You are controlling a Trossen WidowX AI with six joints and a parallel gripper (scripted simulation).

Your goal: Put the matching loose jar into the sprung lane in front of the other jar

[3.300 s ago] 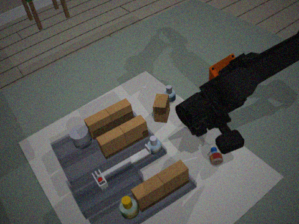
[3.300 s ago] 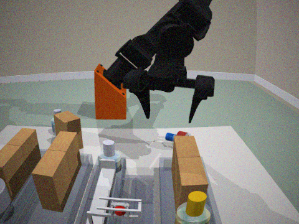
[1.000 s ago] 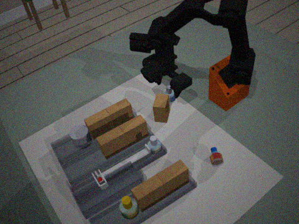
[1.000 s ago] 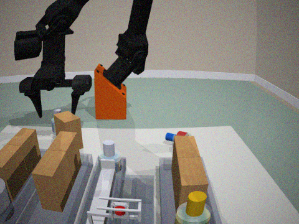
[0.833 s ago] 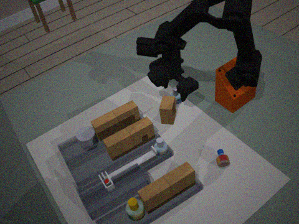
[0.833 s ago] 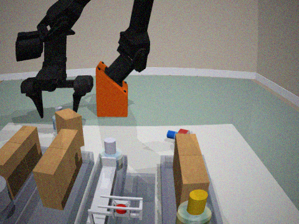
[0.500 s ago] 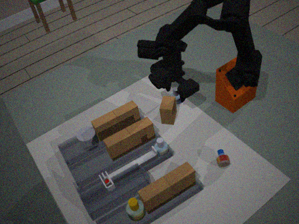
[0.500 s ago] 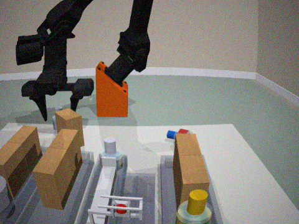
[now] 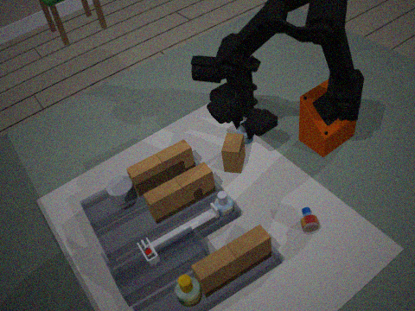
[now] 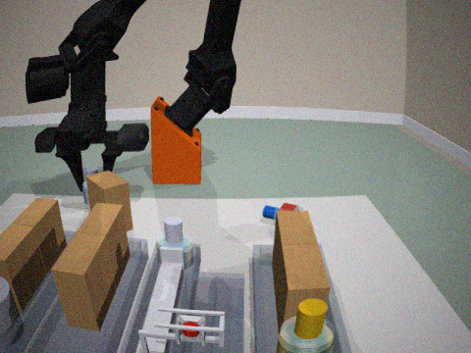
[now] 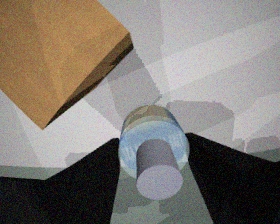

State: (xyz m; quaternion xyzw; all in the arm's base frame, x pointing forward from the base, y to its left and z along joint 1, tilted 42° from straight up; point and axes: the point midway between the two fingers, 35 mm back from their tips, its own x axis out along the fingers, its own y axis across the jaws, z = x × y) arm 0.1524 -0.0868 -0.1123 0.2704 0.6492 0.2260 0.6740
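Observation:
The loose jar (image 9: 247, 138) (image 10: 86, 192) (image 11: 152, 131), clear blue with a pale lilac cap, stands upright near the table's edge on the robot's side. My gripper (image 11: 152, 142) is shut on it, one finger on each side; the fingertips are partly hidden in the top and exterior views. The matching jar (image 9: 223, 205) (image 10: 187, 251) stands at the front end of the sprung lane. The white pusher plate (image 10: 172, 255) is directly behind it, on a long white pusher bar (image 9: 183, 230) (image 10: 163, 290). The low front stop is hard to make out.
A tan box (image 9: 233, 154) (image 10: 112, 192) (image 11: 60, 55) stands close beside the held jar. Tan boxes (image 9: 179, 193) (image 10: 88, 266) fill neighbouring lanes. A blue-capped jar (image 9: 309, 223) (image 10: 288, 207) lies on the table. A yellow-capped jar (image 9: 188, 292) (image 10: 306, 341) stands in the right-hand lane in the exterior view.

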